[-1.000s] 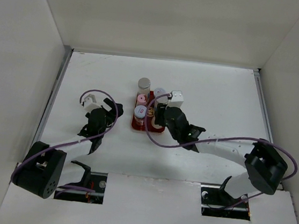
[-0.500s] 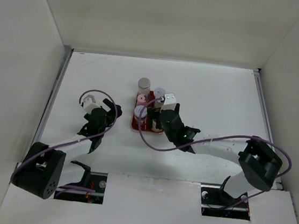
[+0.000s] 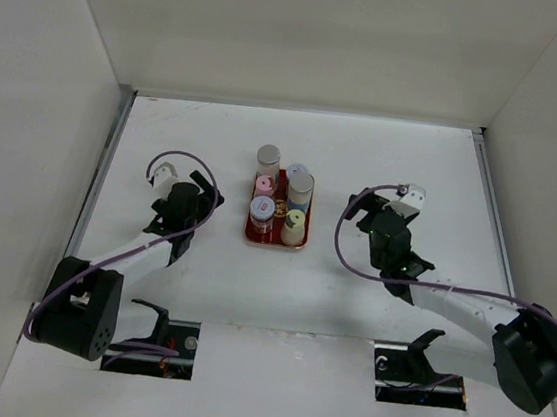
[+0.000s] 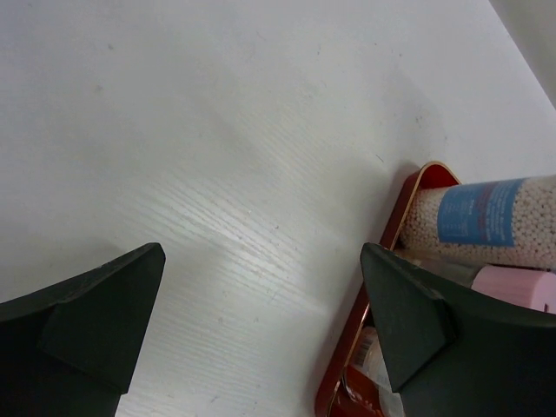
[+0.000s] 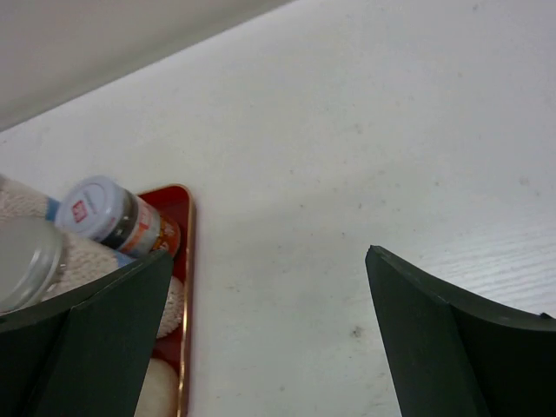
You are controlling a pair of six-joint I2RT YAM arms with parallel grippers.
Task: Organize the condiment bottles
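I've got the left gripper (image 4: 262, 252) wide open, empty, left of the red tray (image 3: 265, 240); the right gripper (image 5: 269, 254) is likewise open and empty, right of the condiment bottles (image 3: 300, 184).

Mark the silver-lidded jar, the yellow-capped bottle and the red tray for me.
silver-lidded jar (image 3: 268, 155): top view, on its lid.
yellow-capped bottle (image 3: 295, 220): top view, on its cap.
red tray (image 3: 273, 241): top view, on its near rim.
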